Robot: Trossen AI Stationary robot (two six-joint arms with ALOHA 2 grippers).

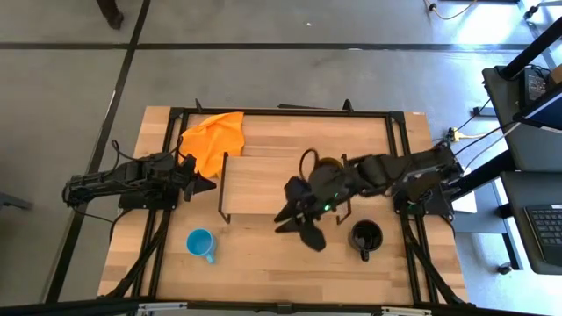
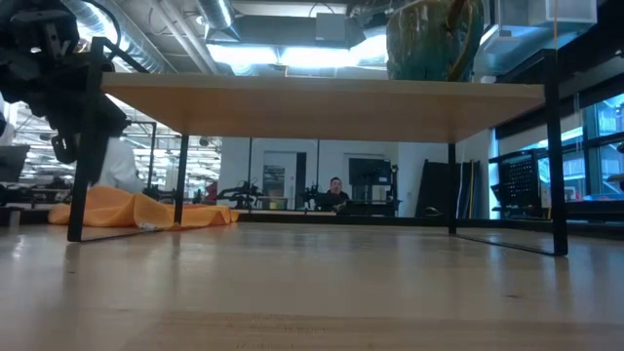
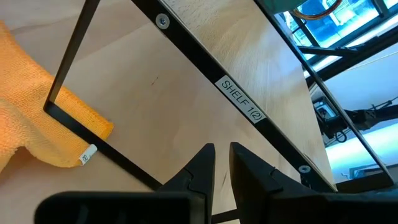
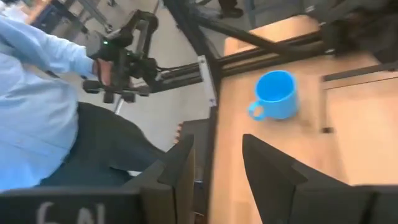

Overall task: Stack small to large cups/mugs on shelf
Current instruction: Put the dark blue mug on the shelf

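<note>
At the front edge of the shelf, near the middle of the table, the right gripper hangs with its fingers partly open and holding nothing. The olive-brown mug already stands on the shelf's right end, just at 1 o'clock from that gripper. The black mug sits on the table close by at 3 o'clock of it, and the light-blue mug lies well apart at 9 o'clock, its handle toward the front edge.

The left gripper waits just beside the shelf's left end, fingers narrowed to a slim gap, empty, next to an orange cloth.

All 3 mugs look like glazed ceramic: stiff, slippery, likely to chip if knocked together. I judge a pinch across the rim wall, away from the handle, the safest hold; the black one is probably moderately heavy.

The right wrist view shows a person in a light-blue shirt beside the table, unseen from above. The low view alone shows the olive-brown mug's foot seated flat on the board. Only the high view shows all 3 mugs.
</note>
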